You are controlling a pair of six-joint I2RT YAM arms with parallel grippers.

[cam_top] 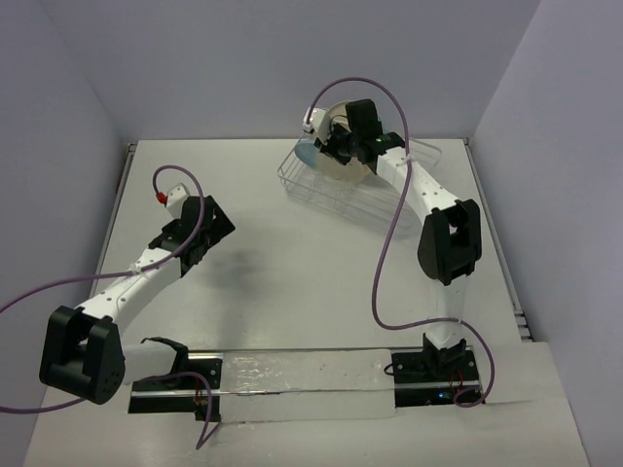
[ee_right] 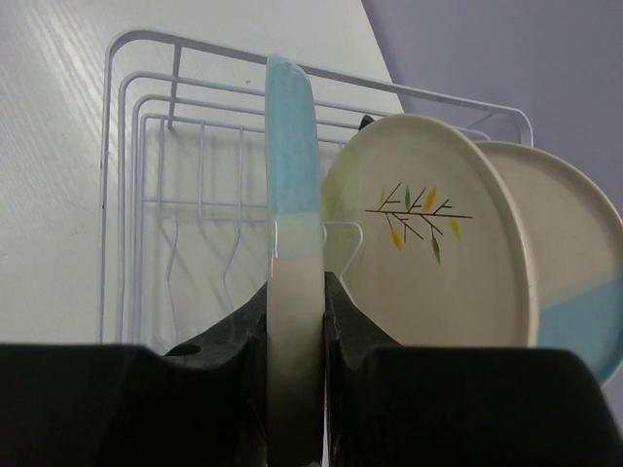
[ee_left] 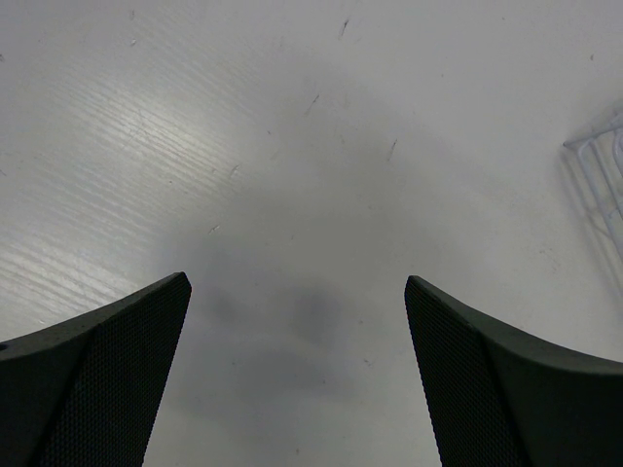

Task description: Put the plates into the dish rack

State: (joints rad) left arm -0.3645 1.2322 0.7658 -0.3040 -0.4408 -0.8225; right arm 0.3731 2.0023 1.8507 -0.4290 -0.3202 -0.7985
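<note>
Seemingly two plates [ee_right: 428,243] in dish rack [ee_right: 146,146].

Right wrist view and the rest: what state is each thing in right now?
dish rack, partly loaded
sprig plate, standing in rack
rear plate, standing behind it
held plate, upright at rack
right gripper, shut on held plate
left gripper, open, empty
</note>
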